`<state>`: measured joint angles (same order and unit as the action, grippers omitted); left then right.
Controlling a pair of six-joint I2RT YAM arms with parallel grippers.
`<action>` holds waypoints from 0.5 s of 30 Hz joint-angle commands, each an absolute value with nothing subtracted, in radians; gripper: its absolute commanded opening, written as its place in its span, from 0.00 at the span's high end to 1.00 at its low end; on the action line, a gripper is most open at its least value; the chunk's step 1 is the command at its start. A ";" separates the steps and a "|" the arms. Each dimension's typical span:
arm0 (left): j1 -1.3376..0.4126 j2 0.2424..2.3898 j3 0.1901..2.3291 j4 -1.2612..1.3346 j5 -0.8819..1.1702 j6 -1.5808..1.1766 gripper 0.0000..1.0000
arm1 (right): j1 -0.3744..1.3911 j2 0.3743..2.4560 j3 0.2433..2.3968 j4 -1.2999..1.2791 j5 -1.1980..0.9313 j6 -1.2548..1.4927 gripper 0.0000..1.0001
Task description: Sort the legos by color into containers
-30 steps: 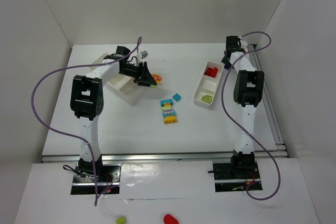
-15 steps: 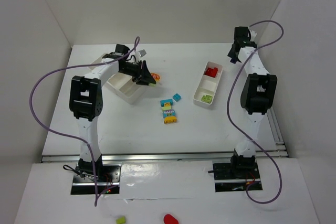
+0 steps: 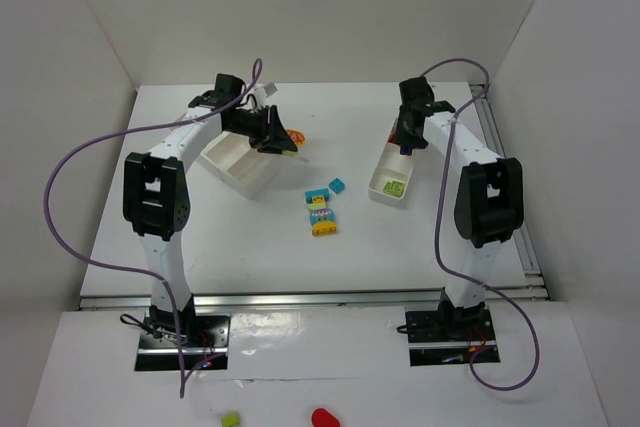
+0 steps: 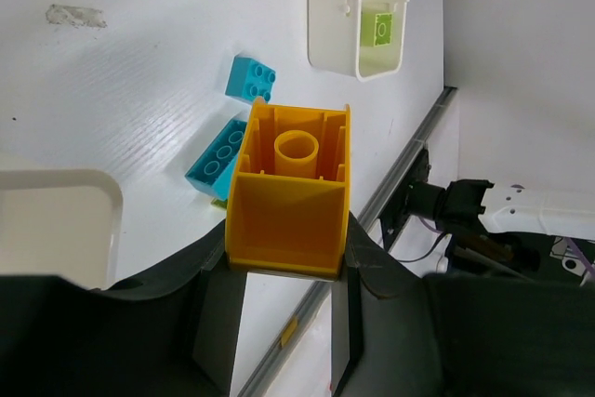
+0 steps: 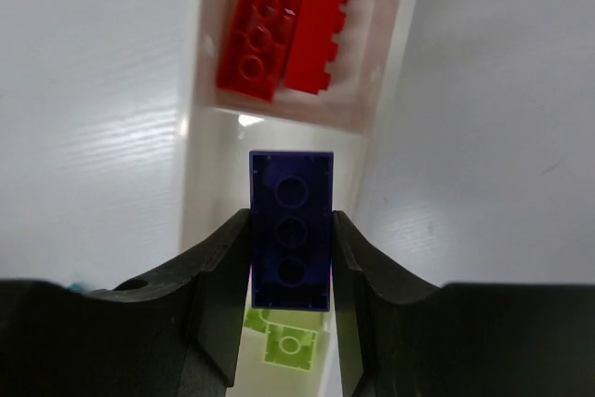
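Over the narrow tray (image 3: 385,164), the right gripper (image 3: 408,137) is clamped on a dark blue brick (image 5: 291,230). That brick hangs above the middle compartment, between two red bricks (image 5: 279,39) in the far compartment and lime ones (image 5: 290,346) in the near one. Beside the wide tray (image 3: 238,160), the left gripper (image 3: 275,134) pinches an orange brick (image 4: 290,183), hollow side towards its camera. On the table (image 3: 250,237) lie a cyan brick (image 3: 338,185) and, just beside it, a small mixed stack (image 3: 320,215)
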<state>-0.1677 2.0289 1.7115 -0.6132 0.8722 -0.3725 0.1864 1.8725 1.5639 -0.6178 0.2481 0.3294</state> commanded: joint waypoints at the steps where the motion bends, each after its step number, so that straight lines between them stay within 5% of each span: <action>1: -0.189 1.962 1.733 -0.629 0.867 -0.393 1.00 | 0.178 1.875 1.542 -0.666 0.238 0.284 0.79; 4: -0.198 1.951 1.733 -0.629 0.857 -0.393 1.00 | 0.196 1.847 1.496 -0.624 0.236 0.273 0.71; 7: -0.210 1.940 1.743 -0.629 0.847 -0.402 1.00 | 0.196 1.833 1.473 -0.597 0.227 0.273 0.51; 15: -0.241 1.940 1.770 -0.661 0.847 -0.402 1.00 | 0.196 1.858 1.459 -0.522 0.207 0.273 0.29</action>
